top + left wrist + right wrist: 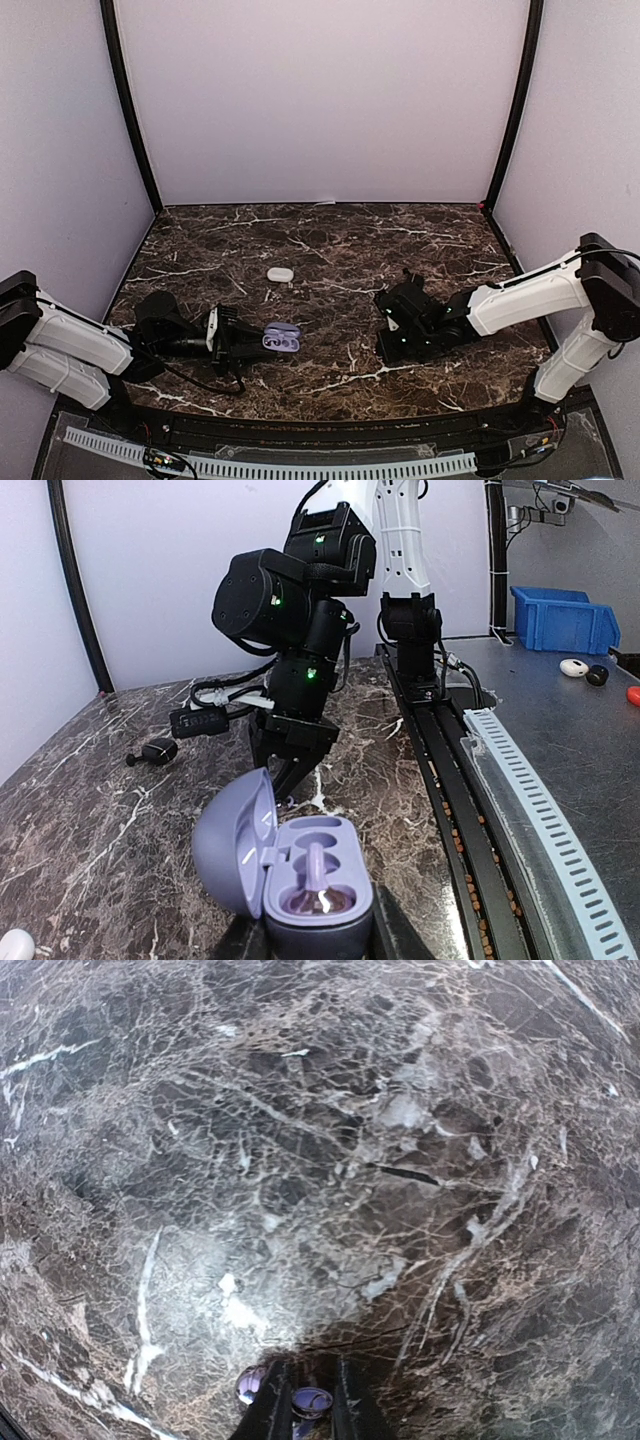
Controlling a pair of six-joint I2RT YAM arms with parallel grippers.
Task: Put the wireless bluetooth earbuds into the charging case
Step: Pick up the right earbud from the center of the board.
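Observation:
A purple charging case (300, 875) lies open with its lid (232, 845) swung left, and my left gripper (318, 942) is shut on its base well clear of the table. One purple earbud (318, 878) sits in a well of the case; the other well is bare. From above, the case (282, 338) is left of centre near the front. My right gripper (393, 335) points down at the marble. Its fingers are part open around a second purple earbud (312, 1402), which rests on the table. A purple bit (250, 1383) shows just outside the left finger.
A white shut case (279, 273) lies behind the purple one. A dark earbud (155, 750) rests on the marble table (330, 240) beyond the case. Pale walls enclose three sides. A blue bin (560, 620) stands off the table.

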